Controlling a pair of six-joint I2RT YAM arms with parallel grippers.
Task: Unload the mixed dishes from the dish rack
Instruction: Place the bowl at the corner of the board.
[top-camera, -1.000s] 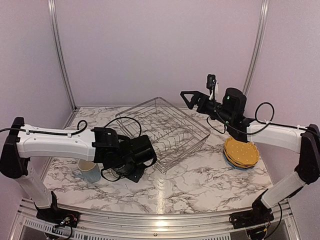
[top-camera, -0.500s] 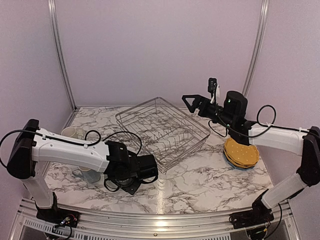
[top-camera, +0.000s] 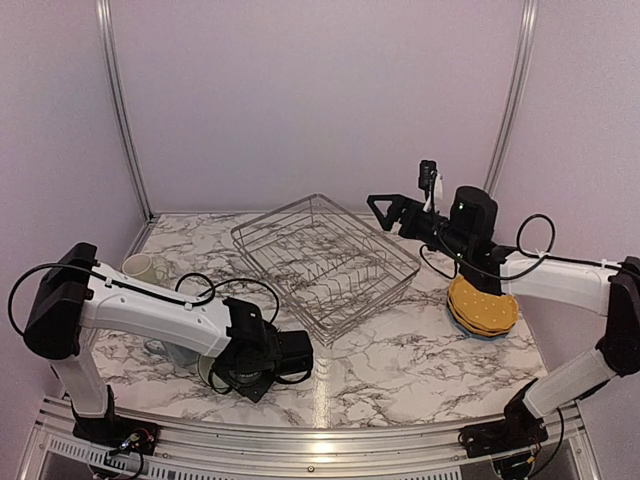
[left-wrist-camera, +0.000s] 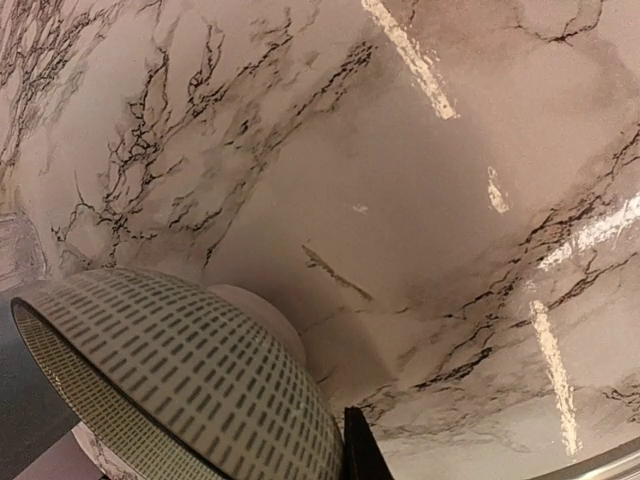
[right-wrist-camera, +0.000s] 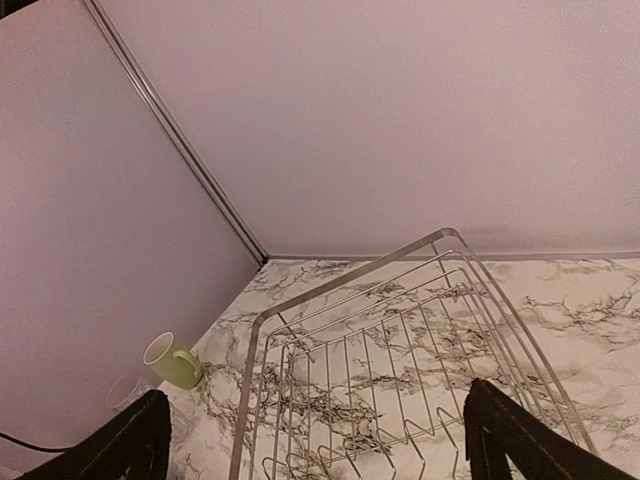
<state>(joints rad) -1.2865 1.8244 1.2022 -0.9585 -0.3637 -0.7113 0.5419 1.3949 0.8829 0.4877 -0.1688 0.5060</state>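
Left arm has drawn back toward the near edge since a second ago, carrying its load away from the dish rack (top-camera: 325, 262). Right arm has barely shifted. Rack and plate stack unchanged.

Left gripper (top-camera: 262, 362): low over the marble table (top-camera: 400, 360), clamped on the pale green bowl (left-wrist-camera: 180, 380). Wrist view shows the bowl tilted, dashed pattern on its outer wall, one dark fingertip (left-wrist-camera: 358, 452) against its rim. Whether the bowl touches the table, cannot tell. Rack lies beyond this gripper and to its right, well apart. Light blue mug (top-camera: 176, 352) sits to its left, half hidden behind the forearm.

Right gripper (top-camera: 385, 205): raised over the rack's far right corner, fingers spread wide, nothing between them. Wrist view looks down across the rack; its wires and dividers show no dishes. Pale green cup (right-wrist-camera: 174, 362) stands on the table past the rack's far side, a faint clear glass (right-wrist-camera: 125, 392) just beside it.

Yellow-orange plates (top-camera: 483, 305) stacked behind this gripper, under its forearm; a blue plate (top-camera: 478, 331) edge shows beneath.
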